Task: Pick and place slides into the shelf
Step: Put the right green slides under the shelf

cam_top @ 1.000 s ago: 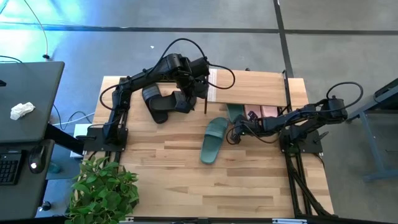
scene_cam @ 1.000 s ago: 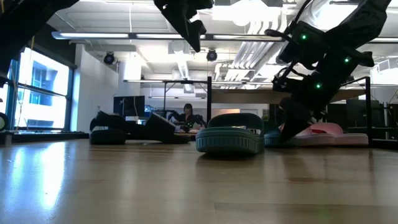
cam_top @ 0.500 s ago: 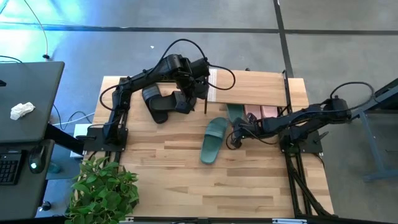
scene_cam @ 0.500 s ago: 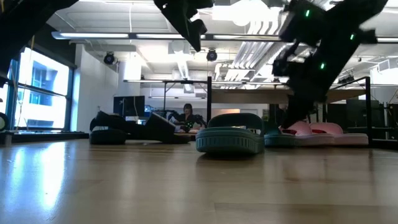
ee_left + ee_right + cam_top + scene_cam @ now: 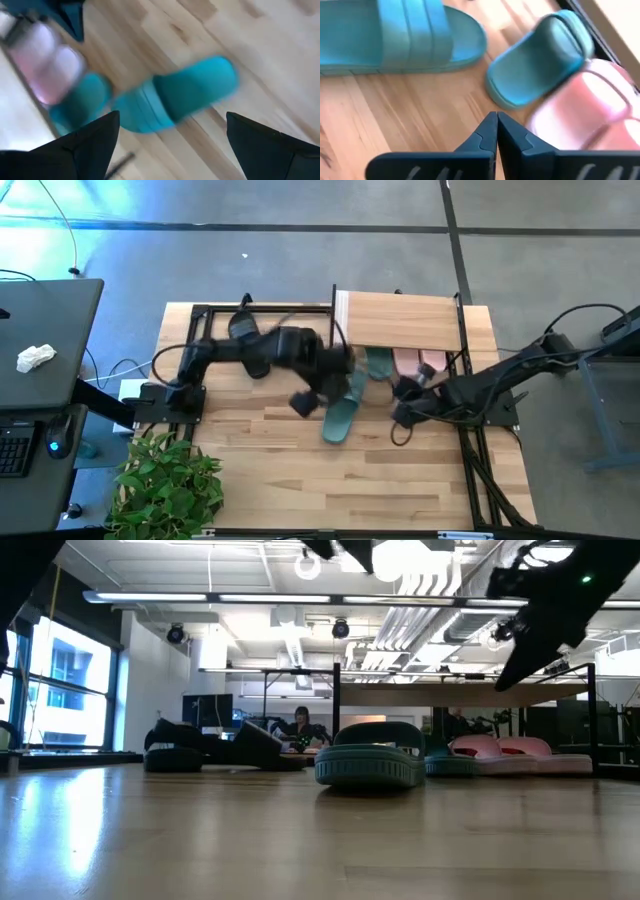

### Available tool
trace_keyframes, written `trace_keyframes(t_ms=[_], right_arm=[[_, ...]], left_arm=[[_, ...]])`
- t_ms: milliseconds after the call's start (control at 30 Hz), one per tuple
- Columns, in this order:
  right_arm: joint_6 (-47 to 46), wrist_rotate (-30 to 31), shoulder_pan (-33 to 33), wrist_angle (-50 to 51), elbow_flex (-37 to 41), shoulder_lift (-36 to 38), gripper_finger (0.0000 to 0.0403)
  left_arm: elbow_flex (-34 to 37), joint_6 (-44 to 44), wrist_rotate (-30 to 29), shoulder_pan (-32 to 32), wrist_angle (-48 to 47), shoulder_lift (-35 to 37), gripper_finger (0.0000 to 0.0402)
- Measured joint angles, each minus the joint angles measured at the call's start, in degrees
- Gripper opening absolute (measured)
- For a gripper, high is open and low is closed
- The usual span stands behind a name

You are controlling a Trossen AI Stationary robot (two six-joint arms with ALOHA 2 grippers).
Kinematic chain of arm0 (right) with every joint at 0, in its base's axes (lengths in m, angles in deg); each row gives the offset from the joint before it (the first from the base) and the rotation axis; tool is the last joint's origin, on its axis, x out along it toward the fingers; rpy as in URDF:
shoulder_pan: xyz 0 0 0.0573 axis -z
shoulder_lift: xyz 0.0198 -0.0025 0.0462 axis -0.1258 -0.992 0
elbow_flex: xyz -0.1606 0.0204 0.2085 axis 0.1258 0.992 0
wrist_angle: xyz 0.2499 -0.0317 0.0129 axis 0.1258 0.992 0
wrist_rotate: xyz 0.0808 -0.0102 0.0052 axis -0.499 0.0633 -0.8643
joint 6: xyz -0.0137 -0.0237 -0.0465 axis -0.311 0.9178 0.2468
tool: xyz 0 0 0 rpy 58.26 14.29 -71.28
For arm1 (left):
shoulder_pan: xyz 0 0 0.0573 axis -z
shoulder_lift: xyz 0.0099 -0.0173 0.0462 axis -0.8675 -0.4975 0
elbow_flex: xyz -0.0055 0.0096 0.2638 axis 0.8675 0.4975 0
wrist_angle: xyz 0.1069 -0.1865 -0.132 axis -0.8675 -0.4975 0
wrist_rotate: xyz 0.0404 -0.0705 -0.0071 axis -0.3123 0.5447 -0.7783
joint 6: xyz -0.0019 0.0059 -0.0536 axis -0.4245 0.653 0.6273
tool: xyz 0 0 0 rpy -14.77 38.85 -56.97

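Note:
One dark teal slide lies sole-down on the table in front of the shelf; it also shows in the left wrist view and the low view. My left gripper hovers open above it, fingers apart on either side, touching nothing. The second teal slide and two pale pink slides lie under the shelf. Two black slides lie toward the table's far left. My right gripper is shut, raised above the table near the shelf's front.
The shelf's thin black legs stand close to the loose teal slide. A potted plant sits off the table's near left corner. Bare wood spreads toward the near edge. A desk stands to the left.
My left arm has swung quickly from the black slides at the far left toward the table's right and near side, ending over the loose teal slide. My right gripper has drawn back from the slides toward the right and risen. No slide has moved.

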Motion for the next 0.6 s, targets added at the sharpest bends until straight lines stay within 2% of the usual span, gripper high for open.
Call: trace_keyframes(t_ms=[233,500,600], right_arm=[[-6.04,6.02,-7.50,4.97,-0.02,2.07,0.0000],[-7.77,10.51,-11.21,7.28,0.00,2.11,0.0000],[-7.69,10.97,-11.31,7.39,0.00,2.11,0.0000]], left_arm=[[13.73,5.04,-19.83,8.22,15.52,-0.02,0.0347],[33.01,18.26,-36.38,13.35,33.19,-0.04,0.0346],[38.56,20.47,-38.58,13.31,38.65,-0.04,0.0346]])
